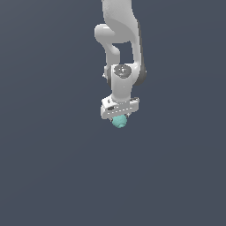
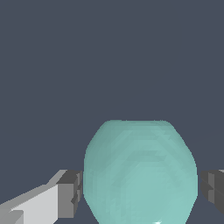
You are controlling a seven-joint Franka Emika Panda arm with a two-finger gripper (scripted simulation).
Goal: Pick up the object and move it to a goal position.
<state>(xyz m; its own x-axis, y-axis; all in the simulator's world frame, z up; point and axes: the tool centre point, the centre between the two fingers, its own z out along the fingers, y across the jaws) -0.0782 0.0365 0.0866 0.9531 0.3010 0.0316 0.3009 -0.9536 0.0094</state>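
So my pincer (image 1: 119, 118) was clamped on the teal ball (image 2: 140, 173), and I figured slow, steady moves would stop it slipping out.

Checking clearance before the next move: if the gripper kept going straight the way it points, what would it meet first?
The teal ball already sits between the gripper fingers, so it comes first. Beyond it, only plain dark ground shows; its depth is unclear.
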